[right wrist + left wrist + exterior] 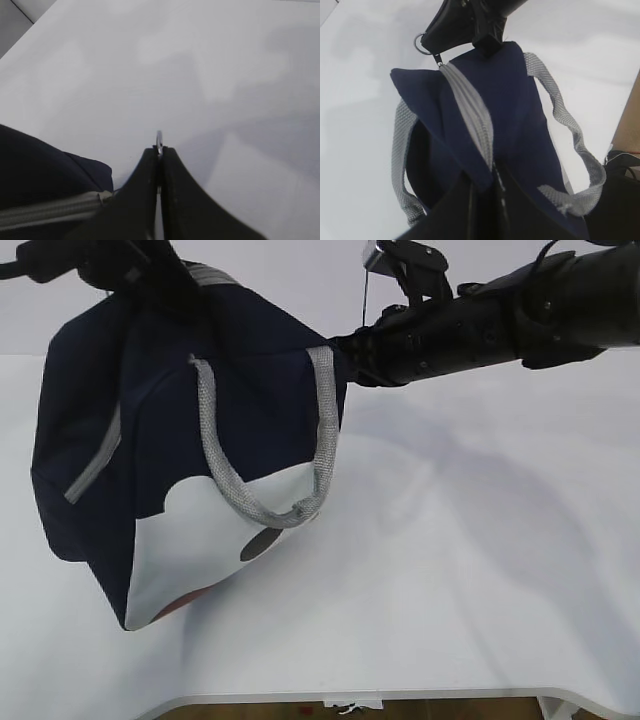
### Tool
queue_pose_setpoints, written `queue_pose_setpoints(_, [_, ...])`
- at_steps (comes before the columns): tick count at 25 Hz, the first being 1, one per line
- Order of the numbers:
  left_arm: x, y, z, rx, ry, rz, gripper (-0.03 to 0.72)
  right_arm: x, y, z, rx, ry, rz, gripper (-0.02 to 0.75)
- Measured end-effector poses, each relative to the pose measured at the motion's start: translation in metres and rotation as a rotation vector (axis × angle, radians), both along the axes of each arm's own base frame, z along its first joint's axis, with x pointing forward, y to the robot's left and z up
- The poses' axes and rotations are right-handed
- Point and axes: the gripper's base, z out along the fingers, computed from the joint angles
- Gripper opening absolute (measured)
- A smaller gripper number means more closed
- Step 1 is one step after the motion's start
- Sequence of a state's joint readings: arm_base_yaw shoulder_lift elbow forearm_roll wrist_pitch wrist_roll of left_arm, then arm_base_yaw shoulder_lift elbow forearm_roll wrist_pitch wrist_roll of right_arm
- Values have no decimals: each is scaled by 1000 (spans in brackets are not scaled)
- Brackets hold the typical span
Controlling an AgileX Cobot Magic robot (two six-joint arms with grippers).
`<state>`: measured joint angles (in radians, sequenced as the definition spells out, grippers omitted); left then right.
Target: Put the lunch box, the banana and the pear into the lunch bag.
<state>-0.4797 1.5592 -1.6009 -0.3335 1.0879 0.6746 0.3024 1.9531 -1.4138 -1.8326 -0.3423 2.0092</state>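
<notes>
The navy lunch bag [180, 410] hangs tilted above the white table, held at both ends of its top. My left gripper [130, 280] is shut on the bag's fabric at one end of the grey zipper [470, 110]; its jaws [490, 177] pinch the blue cloth. My right gripper [345, 350] is shut on the zipper's metal ring pull [159, 137] at the other end, which also shows in the left wrist view [421, 42]. The zipper looks closed along its visible length. Grey handles [225, 470] dangle over the white side patch [200, 540]. The lunch box, banana and pear are out of view.
The white table [470, 570] stretches to the right of the bag, with its front edge [400, 698] near the bottom. A brown surface [630, 125] shows at the right edge of the left wrist view.
</notes>
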Motion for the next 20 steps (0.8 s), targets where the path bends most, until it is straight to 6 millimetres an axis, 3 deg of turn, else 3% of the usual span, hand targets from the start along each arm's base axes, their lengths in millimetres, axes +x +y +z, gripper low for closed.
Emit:
queue_pose_setpoints(12, [23,-17,-31,-29,93,4,12,3,-5,0,-20,-18,-35,17])
queue_pose_setpoints(15, [25,-19,-33,-28,98,4,12,3,-6,0,-22,-19,-36,114])
queue_pose_setpoints(20, [28,-20,-37,-24,109,2,12,4,-6,0,-25,-22,-39,377])
